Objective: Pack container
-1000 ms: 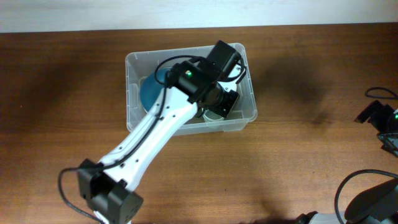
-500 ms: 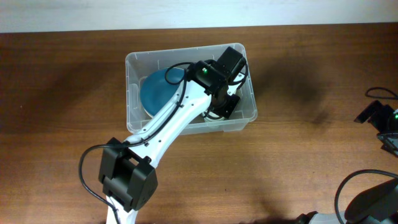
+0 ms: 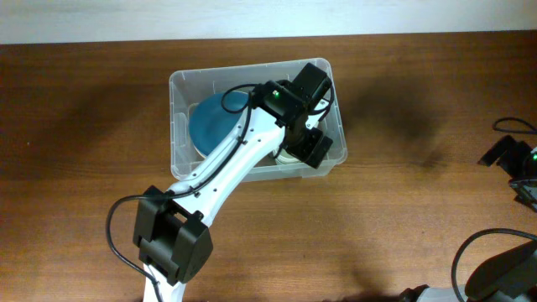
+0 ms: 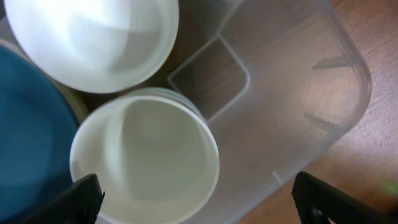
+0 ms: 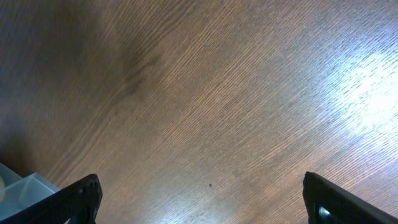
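Observation:
The container, a clear plastic bin, stands on the wooden table at mid-left. Inside it lie a blue dish, a white bowl and a white cup. My left gripper hovers over the bin's right end. In the left wrist view the left gripper is open, its fingertips wide apart on either side of the cup and not touching it. My right gripper is open over bare wood, holding nothing.
The container's rounded corner wall is close to the left gripper's right finger. The right arm rests at the table's far right edge beside dark cables. A pale translucent corner shows low left in the right wrist view.
The left gripper's jaws have spread wide over the container's right end, leaving the white cup free inside. The left arm's elbow shifted. The right arm has not moved.

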Available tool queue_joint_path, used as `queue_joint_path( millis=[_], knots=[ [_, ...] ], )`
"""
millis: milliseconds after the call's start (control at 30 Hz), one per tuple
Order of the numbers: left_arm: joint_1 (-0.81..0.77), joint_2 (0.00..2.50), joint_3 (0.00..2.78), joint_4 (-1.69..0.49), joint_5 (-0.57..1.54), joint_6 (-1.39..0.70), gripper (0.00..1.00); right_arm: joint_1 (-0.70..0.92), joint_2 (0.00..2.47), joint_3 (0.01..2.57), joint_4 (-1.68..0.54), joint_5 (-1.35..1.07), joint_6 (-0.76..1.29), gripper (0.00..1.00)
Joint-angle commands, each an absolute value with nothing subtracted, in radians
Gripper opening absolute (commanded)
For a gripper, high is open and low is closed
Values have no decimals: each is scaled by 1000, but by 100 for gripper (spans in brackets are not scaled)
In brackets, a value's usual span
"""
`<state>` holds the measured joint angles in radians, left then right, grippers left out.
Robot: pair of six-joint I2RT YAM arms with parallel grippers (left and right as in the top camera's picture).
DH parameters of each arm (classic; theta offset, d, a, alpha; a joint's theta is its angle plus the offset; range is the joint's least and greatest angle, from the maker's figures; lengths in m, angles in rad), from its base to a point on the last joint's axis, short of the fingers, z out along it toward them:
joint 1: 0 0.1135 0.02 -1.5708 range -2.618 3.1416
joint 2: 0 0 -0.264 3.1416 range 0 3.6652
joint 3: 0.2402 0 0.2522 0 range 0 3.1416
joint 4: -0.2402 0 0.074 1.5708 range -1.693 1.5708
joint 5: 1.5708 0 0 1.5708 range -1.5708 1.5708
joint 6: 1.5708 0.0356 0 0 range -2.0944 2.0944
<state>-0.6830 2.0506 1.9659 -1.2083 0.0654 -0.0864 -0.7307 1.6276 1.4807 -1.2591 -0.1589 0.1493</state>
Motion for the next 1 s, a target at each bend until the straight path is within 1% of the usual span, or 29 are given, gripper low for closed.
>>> queue_joint_path(
  millis=[0,133,267,433,733,967],
  knots=[
    [-662,2023,2064,-1254,9,-78,100,-733,1610,1480,-1259,-161,146,99],
    [-635,1921,2120,-1329,-90,-83,100,-733,1610,1480,-1259,-161,146,99],
    [-582,1745,2120,-1465,-223,-176,100,-733,1610,1480,-1259,-161,146,99],
    [-539,1572,2101,-1566,-241,-290,100,-733,1610,1480,-1259,-161,146,99],
    [-547,1253,1859,-1500,-241,-413,100,-733,1610,1480,-1259,-161,146,99],
    [-547,1185,1813,-1530,-241,-415,100,-733,1610,1480,-1259,-161,146,99]
  ],
)
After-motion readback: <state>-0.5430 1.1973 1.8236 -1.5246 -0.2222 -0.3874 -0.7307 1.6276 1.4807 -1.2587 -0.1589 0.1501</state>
